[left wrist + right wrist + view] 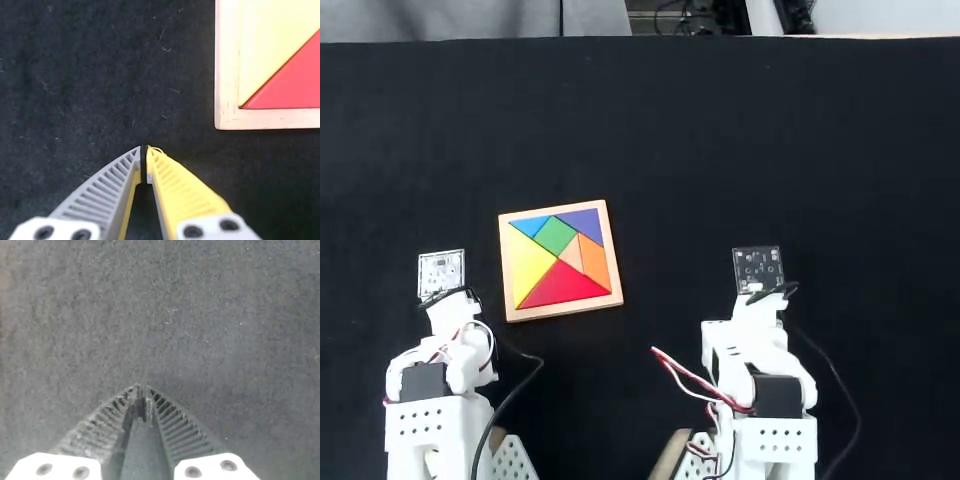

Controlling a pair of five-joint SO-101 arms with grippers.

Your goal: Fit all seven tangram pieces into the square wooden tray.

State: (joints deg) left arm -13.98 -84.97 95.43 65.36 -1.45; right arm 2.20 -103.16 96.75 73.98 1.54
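Looking down from the high view, the tray (566,311) lies on the black cloth (770,150) left of centre, just right of the left arm (448,345) and well apart from the right arm (760,345). It is square, so it has no long axis. It sits slightly turned, with its right side a touch farther than its left. All seven pieces fill it, with the red triangle (563,287) along the near edge, the yellow triangle (527,262) on the left and the green square (556,236) toward the far side.

In the left wrist view, the left gripper (145,149) is clenched on nothing, its grey and yellow fingers meeting at the tips. It is over bare cloth, near the tray's near-left corner but apart from it. This view gives the rim and the yellow-red seam close up.

In the right wrist view, the right gripper (141,389) is also clenched on nothing, above cloth.
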